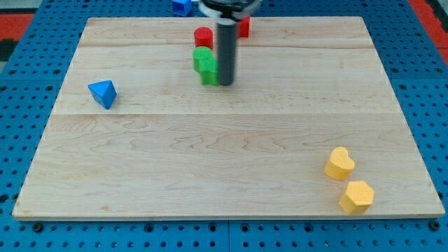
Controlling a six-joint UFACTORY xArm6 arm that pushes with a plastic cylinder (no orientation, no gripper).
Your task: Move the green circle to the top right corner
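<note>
Two green blocks sit touching each other at the board's upper middle. The upper one (202, 58) looks round; the lower one (208, 73) has a shape I cannot make out. My dark rod comes down from the view's top. My tip (225, 84) rests on the board just right of the lower green block, touching it or nearly so. The board's top right corner (357, 24) is far to the right of the green blocks.
A red block (204, 36) sits just above the green ones. Another red block (243, 26) is partly hidden behind the rod. A blue block (182, 5) lies off the board's top edge. A blue triangle (103, 93) is at left. A yellow heart (339, 163) and a yellow hexagon (357, 197) are at bottom right.
</note>
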